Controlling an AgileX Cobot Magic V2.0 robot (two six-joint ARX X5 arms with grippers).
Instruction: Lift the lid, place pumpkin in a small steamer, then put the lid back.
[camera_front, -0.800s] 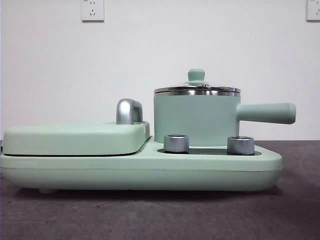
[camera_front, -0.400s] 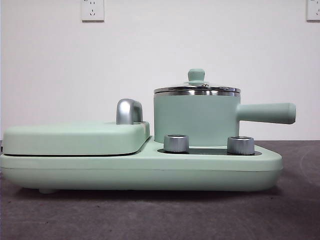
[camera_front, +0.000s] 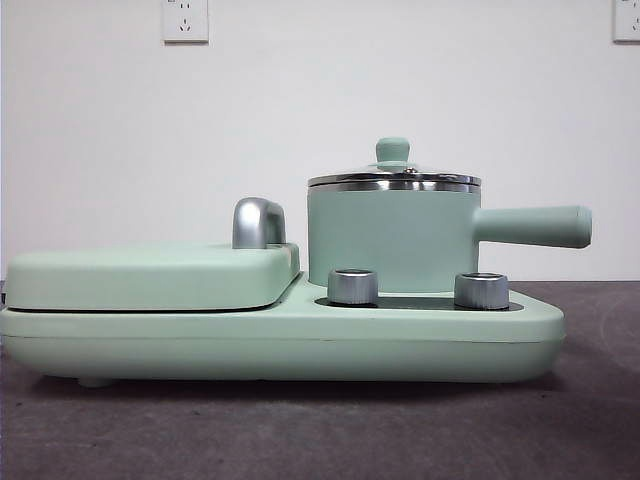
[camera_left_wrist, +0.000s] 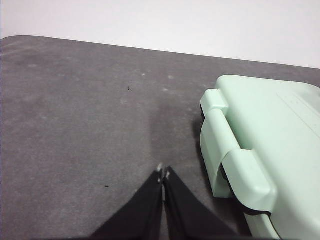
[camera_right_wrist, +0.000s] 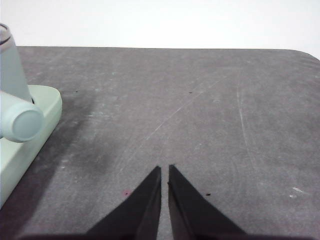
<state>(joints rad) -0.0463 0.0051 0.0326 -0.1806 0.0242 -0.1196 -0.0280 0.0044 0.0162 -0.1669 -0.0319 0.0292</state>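
Front view: the small steamer (camera_front: 392, 238) stands right of centre on the wide mint-green appliance base (camera_front: 280, 340), its long side handle (camera_front: 535, 226) pointing toward the right edge of the frame. The lid (camera_front: 393, 176) sits closed on the steamer's chrome rim, mint knob uppermost. Two silver knobs (camera_front: 352, 286) stand on the base just in front of the pot. In the left half of the frame lies the flat mint-green cover (camera_front: 150, 275), with its chrome handle (camera_front: 258, 222) rising near the centre. Neither arm shows in this view, and the pumpkin appears in no view.

Left wrist view: the left gripper (camera_left_wrist: 163, 173) hangs over bare grey worktop (camera_left_wrist: 80, 125), jaws pressed together and holding nothing — a corner of the mint cover and base sits at the right of the frame, apart from the jaws.

Right wrist view: the right gripper (camera_right_wrist: 164, 170) hangs low at the bottom centre over the worktop, jaws closed to a thin slit and empty. The round end of the steamer's handle shows at the left edge of the frame, well apart from the jaws.
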